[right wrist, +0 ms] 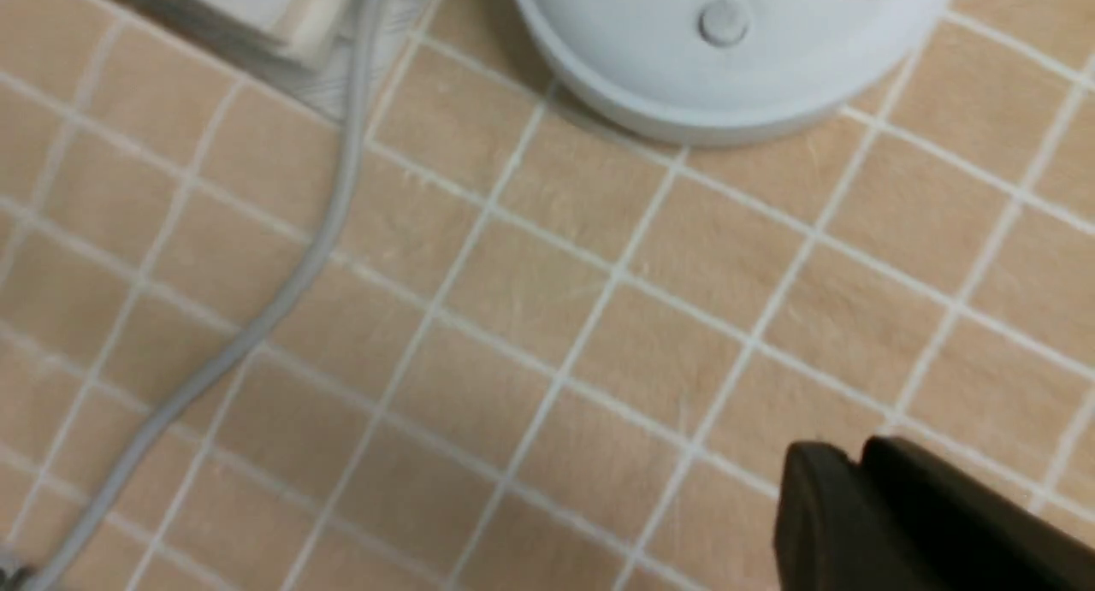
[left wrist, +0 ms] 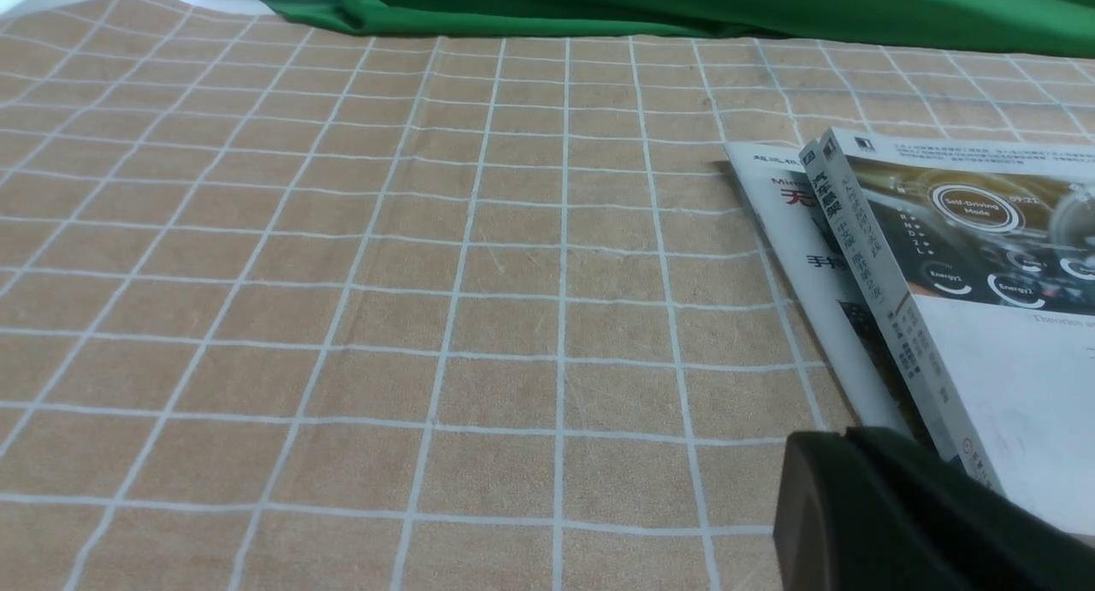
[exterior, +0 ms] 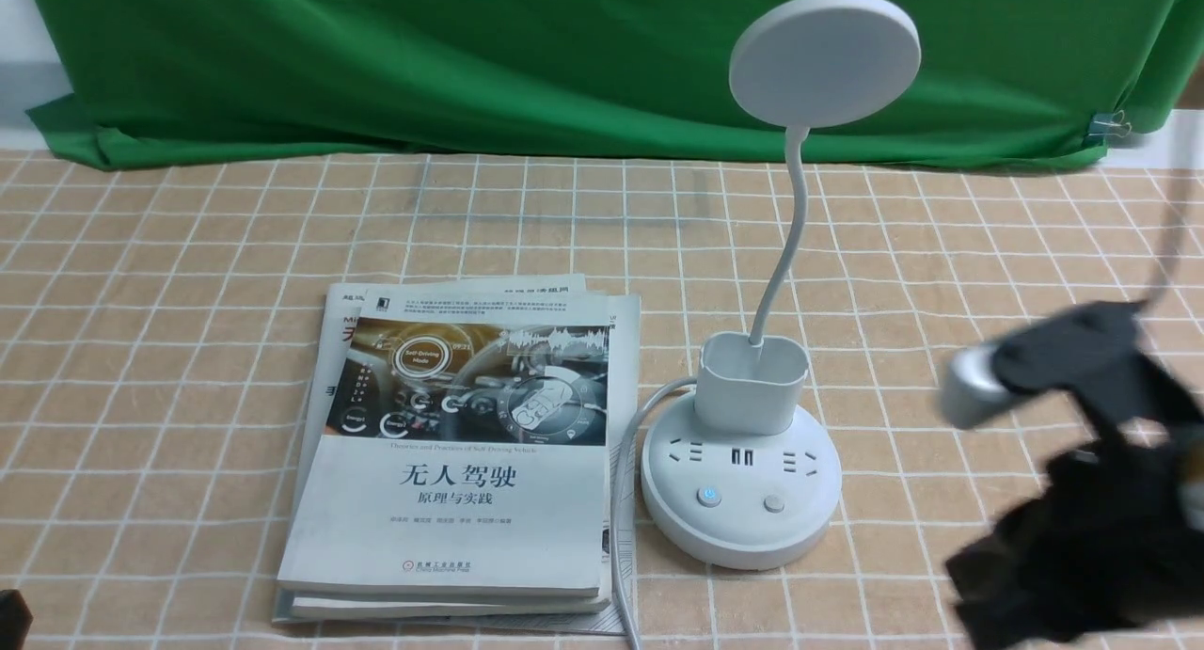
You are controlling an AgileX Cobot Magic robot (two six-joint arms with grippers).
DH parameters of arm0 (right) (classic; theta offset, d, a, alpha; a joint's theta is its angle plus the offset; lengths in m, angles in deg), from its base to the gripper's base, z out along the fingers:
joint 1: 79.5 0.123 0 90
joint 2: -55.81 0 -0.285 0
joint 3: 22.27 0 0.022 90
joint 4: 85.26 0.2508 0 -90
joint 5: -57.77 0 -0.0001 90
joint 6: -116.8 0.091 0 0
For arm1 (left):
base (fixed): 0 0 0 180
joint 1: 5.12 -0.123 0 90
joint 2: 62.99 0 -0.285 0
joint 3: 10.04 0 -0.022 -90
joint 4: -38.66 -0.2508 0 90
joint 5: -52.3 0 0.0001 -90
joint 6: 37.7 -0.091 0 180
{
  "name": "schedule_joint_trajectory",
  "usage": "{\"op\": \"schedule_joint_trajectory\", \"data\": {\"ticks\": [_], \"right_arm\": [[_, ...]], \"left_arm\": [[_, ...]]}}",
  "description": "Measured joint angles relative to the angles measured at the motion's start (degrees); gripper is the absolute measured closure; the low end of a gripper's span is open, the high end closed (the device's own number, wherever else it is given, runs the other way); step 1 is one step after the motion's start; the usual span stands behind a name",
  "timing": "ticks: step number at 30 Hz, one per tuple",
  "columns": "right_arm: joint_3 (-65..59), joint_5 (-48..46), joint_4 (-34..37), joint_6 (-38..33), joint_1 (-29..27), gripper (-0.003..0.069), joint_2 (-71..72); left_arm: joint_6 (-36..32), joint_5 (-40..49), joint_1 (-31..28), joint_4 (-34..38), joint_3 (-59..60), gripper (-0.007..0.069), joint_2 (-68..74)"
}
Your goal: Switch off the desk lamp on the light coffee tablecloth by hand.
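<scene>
Far edge, full width: green backdrop cloth (exterior: 470, 57), bunched where it meets the tan checked tablecloth (exterior: 188, 349).

Left: left claw (left wrist: 890, 514) seen only as one dark finger piece in the left wrist view, close to the near-left corner of the books. Shut. Nothing seen in its grasp.

Centre-left: stack of books (exterior: 461, 443) lying flat on the tablecloth, top cover with a car-dashboard picture and Chinese title, lower ones slightly fanned out to the left.

Centre: grey cord (exterior: 621, 499) leaving the left side of the lamp base, running toward the near edge along the right side of the books and over the bottom one's corner.

Centre-right: desk lamp (exterior: 743, 481) upright on the tablecloth, just right of the books. Round white base with sockets on top, small cup behind them, thin neck curving up to a flat disc head against the green cloth. Two buttons on the near part of the base: left button (exterior: 708, 497) with a blue glow, right button (exterior: 773, 504) plain.

Right: right arm (exterior: 1082, 499) black, blurred, grey tip toward the lamp, clear of the base. Right claw (right wrist: 907, 523) only one dark finger piece in the right wrist view, over bare cloth just near of the base rim, not touching. Opening narrow: nearly shut.

Far right: small clip (exterior: 1110, 123) on the green cloth's edge.
</scene>
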Motion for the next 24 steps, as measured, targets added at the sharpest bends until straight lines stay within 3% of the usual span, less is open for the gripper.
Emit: {"op": "schedule_joint_trajectory", "data": {"ticks": [15, 19, 24], "right_arm": [[-1.43, 5.97, 0.38, 0.0, -0.62, 0.0573, 24.65], [-3.52, 5.92, 3.1, 0.0, -6.33, 0.0572, 28.7], [-10.0, 9.33, 3.42, -4.92, -18.48, 0.0622, 34.05]], "left_arm": [[0.0, 0.0, 0.0, 0.0, 0.0, 0.062, 0.0], [0.0, 0.0, 0.0, 0.0, 0.0, 0.062, 0.0], [0.0, 0.0, -0.05, -0.12, 0.0, 0.062, 0.0]]}}
